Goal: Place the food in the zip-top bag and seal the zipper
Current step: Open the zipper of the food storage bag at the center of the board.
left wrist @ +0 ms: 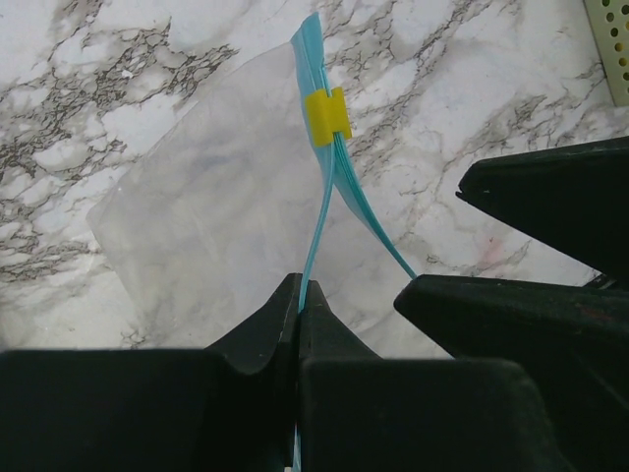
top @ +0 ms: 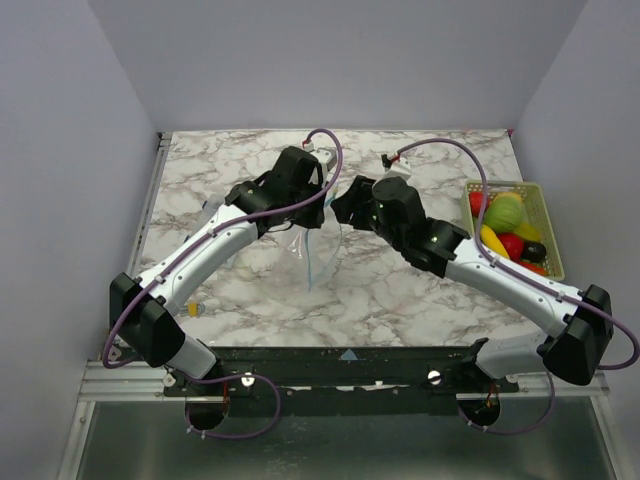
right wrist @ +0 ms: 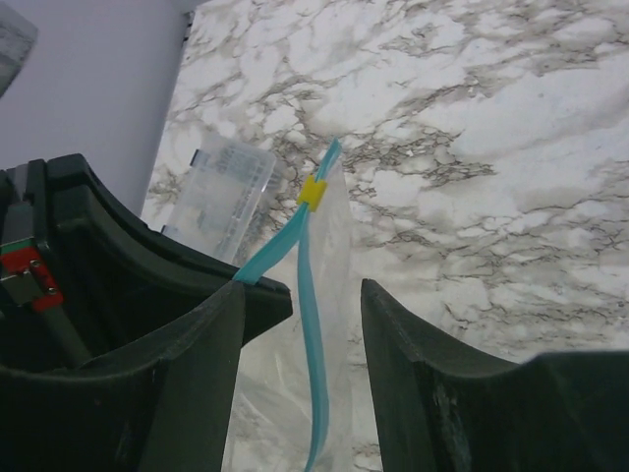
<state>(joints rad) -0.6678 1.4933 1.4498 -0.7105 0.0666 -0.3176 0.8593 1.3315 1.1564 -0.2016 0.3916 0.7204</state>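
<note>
**Bag mouth pinched by the left arm, right jaws set around the free lip**

Top view: the zip-top bag [top: 318,255] hangs at mid-table, its mouth raised to where the left gripper [top: 312,215] and right gripper [top: 345,205] meet just above it. The food [top: 505,212] lies in a mesh basket [top: 550,230] well off to the right, beside the right forearm, so the right arm is the nearer one to it. A small yellow object [top: 192,309], too small to identify, sits near the left arm's base.

Left wrist: the left gripper's [left wrist: 300,295] jaws are pressed together on the near end of the zipper [left wrist: 319,211]. The strip runs straight away from them, in line with the gripper, with a yellow slider [left wrist: 327,116] further along. At the slider the two lips part. One lip slants right toward the right gripper's black fingers [left wrist: 491,305].

Right wrist: the right gripper's [right wrist: 305,290] jaws stand apart, and the free lip runs lengthwise between them, seemingly touching neither pad. Closing there and drawing away from the left arm would likely spread the mouth. A flat clear packet [right wrist: 221,192] lies beyond, out of the way. The left gripper's body crowds the left finger.
</note>
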